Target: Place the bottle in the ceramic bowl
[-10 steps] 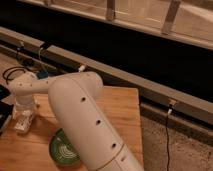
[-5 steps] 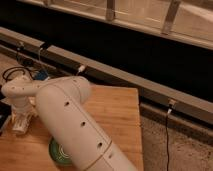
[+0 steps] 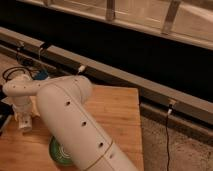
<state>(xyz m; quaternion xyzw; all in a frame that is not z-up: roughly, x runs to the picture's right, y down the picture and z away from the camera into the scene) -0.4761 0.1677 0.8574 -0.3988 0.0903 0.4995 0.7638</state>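
My gripper [image 3: 24, 123] hangs at the left edge of the wooden table [image 3: 115, 115], below the white wrist of my arm [image 3: 70, 115]. It is shut on a small white thing standing on the table top, which looks like the bottle [image 3: 25, 125]; most of it is hidden by the gripper. The ceramic bowl [image 3: 58, 152], green with pale rings, sits on the table right of and nearer than the gripper. My thick forearm covers the bowl's right half.
Black cables [image 3: 15, 74] and a blue item [image 3: 40, 75] lie behind the table's left corner. A metal rail [image 3: 125, 80] runs along the dark wall behind. Right of the table's edge is speckled floor [image 3: 175, 150] with a thin cable [image 3: 168, 135].
My arm moved a little lower over the table. The gripper settled at the table's left edge and closed there.
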